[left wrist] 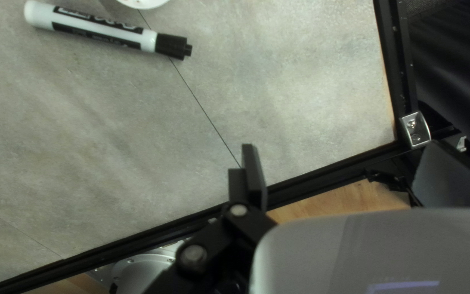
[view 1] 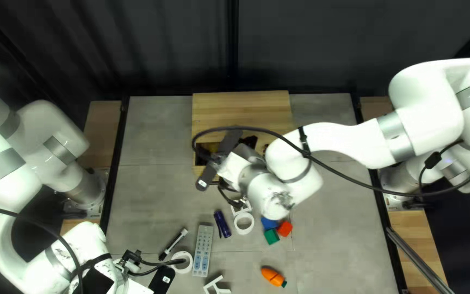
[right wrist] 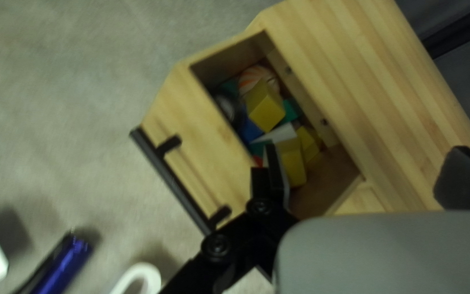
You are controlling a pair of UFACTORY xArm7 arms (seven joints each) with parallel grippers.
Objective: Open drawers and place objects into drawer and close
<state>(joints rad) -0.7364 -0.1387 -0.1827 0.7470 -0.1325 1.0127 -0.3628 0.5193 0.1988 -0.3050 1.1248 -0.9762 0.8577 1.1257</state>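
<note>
Left gripper at near left, wide; drawer open, far middle.

Left to right: black-and-white marker, white ring and grey remote lie near; white bracket nearer still. Beyond, the drawer juts from the wooden cabinet, yellow blocks and a striped ball inside. Right gripper over it, fingers wide apart. Nearer, dark blue cylinder, second white ring, then blue, green and red blocks, orange toy carrot nearest of these.
</note>
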